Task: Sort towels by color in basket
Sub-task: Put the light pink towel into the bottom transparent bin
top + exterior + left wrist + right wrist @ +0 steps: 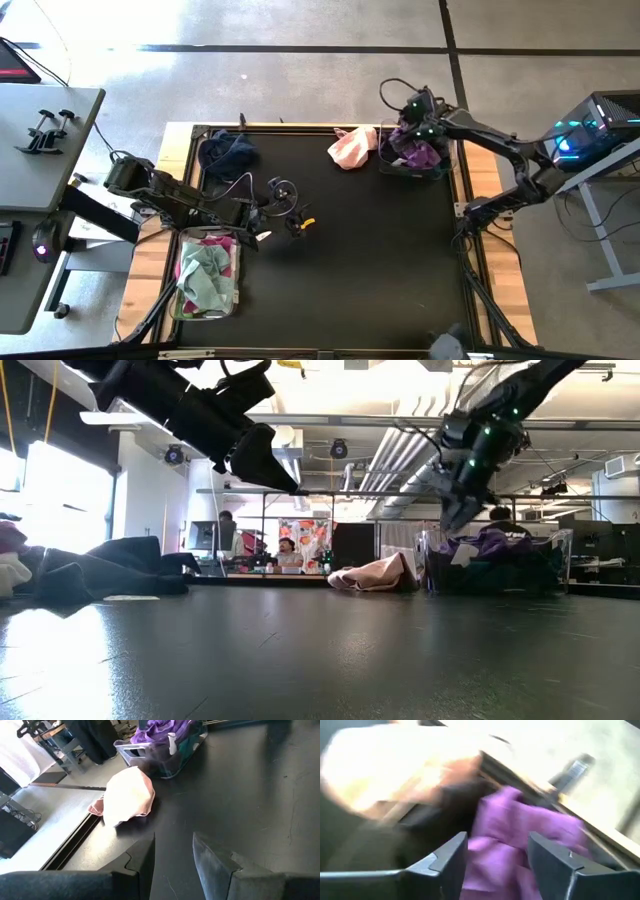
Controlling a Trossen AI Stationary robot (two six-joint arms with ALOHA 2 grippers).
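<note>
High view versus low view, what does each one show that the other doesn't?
Only the high view shows the left basket holding pink and mint towels, and the left gripper beside it with nothing between its open fingers.

Only the low view shows the room behind the table, with people at desks.

Both show the pink towel lying on the mat next to the right basket, the purple towel inside it, the right gripper open above it, and the navy towel.

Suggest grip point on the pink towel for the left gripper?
Take the pink towel at its raised crumpled middle, coming straight down from above. It lies bunched on the mat beside the clear basket, nothing on top; flat edges offer less to pinch.
</note>
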